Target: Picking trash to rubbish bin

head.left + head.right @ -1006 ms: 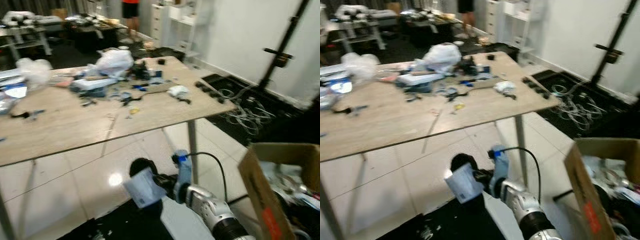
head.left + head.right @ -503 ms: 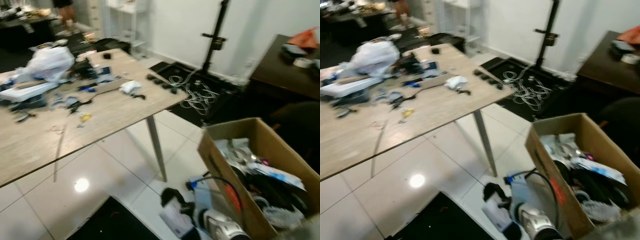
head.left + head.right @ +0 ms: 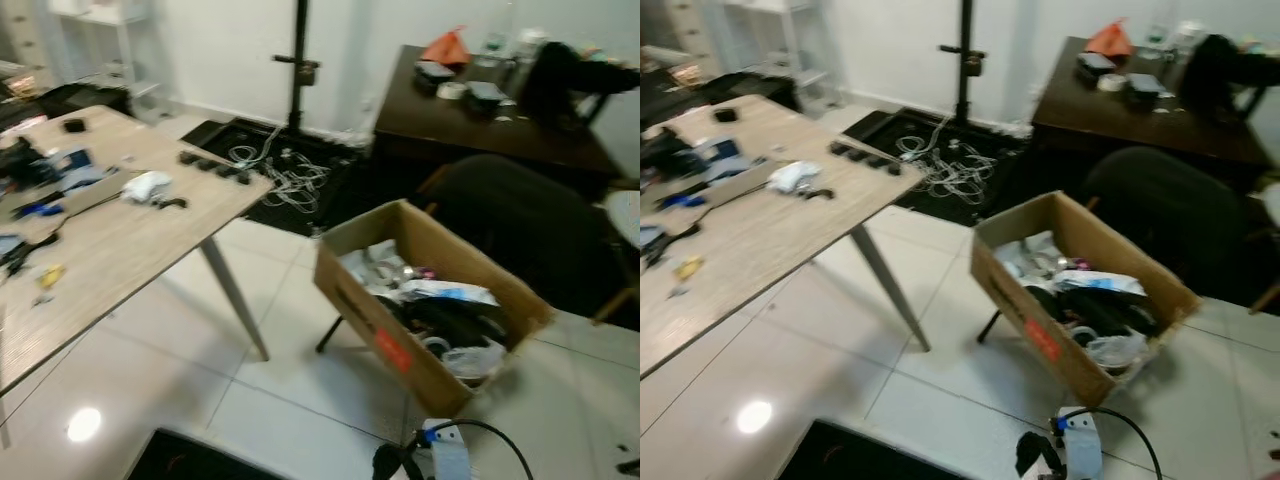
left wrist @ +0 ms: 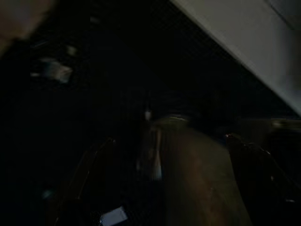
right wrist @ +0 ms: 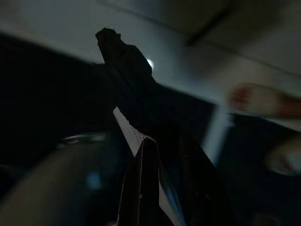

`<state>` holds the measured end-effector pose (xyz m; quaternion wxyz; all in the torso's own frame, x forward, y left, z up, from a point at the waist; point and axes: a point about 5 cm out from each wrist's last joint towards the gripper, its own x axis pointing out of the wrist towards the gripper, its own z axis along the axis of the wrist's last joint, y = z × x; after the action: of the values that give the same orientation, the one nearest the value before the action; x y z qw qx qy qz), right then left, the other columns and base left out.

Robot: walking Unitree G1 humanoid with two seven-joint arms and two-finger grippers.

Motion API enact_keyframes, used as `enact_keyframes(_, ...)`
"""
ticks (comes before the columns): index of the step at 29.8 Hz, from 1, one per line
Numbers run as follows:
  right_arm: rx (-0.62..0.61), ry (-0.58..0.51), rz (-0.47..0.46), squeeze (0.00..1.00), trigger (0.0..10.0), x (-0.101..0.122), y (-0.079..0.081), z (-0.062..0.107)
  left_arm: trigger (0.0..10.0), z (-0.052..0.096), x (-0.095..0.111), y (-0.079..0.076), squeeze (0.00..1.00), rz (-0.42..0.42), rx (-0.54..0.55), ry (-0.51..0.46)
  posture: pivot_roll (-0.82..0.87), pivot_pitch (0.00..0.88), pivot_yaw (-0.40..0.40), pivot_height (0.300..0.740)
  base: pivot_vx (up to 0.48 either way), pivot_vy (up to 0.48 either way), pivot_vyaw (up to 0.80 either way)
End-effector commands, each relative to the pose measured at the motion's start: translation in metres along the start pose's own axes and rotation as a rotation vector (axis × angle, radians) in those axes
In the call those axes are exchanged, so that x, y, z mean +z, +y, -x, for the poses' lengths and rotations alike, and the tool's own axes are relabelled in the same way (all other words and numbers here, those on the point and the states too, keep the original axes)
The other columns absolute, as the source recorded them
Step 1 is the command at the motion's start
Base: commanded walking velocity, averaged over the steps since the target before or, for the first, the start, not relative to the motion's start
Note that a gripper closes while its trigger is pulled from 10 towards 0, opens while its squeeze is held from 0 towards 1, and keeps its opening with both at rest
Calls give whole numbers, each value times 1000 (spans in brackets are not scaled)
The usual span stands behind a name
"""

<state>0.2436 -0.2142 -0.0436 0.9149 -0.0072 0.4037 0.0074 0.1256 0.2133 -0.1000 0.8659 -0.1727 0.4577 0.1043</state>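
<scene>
A brown box [image 3: 372, 318] sits raised above the white floor [image 3: 200, 390], open at the top and full of trash [image 3: 445, 315]; it is just to the right of the table [image 3: 110, 255], near the table's leg [image 3: 235, 305]; the table is light wood with small bits and a white lump [image 3: 146, 186] on it; past the table's far corner lie white cables [image 3: 290, 178] and a black pole [image 3: 297, 65]; a dark desk [image 3: 480, 120] and a dark chair [image 3: 520, 225] stand behind the box.

The right gripper [image 3: 1037, 460] is low at the bottom edge, on the floor side of the box and not over it; a black cord [image 3: 1120, 425] loops from the wrist; in the right wrist view the black fingers [image 5: 141, 188] are pressed close on a thin white sheet [image 5: 134, 139], so the gripper has the paper trash in its hold; that view is dark and blurry.

The left wrist view is very dark; I cannot tell how the left gripper [image 4: 160, 188] stands.
</scene>
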Motion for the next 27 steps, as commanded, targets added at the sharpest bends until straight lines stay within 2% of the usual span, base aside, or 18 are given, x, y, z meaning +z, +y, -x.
enact_keyframes(1,-6,70,-2,0,10000,-22,0,3,10000,4,-13,6,0,3,22,42,-66,171,-27,740,0,0,-750)
enact_keyframes(3,-14,125,45,0,10000,-39,0,6,10000,5,-14,6,0,-19,12,56,-69,163,-17,740,0,0,-750)
enact_keyframes(4,-14,125,45,0,10000,-39,0,6,10000,5,-14,6,0,-19,12,56,-69,163,-17,740,0,0,-750)
enact_keyframes(6,-15,173,57,0,10000,-56,1,10,10000,5,-15,7,0,-30,14,60,-57,148,-30,740,0,0,-747)
enact_keyframes(13,-4,244,101,0,10000,-81,1,17,10000,4,-11,6,0,-23,13,44,-59,139,-32,740,0,0,-747)
enact_keyframes(16,-8,266,148,0,10000,-87,0,20,10000,3,-11,5,0,-21,12,45,-63,134,-26,740,0,0,-746)
enact_keyframes(21,-5,260,189,0,10000,-85,1,19,10000,3,-12,4,0,-29,9,55,-62,135,-24,740,0,0,-749)
enact_keyframes(27,2,251,192,0,10000,-83,3,18,10000,3,-12,3,0,-26,9,54,-60,137,-26,740,0,0,-748)
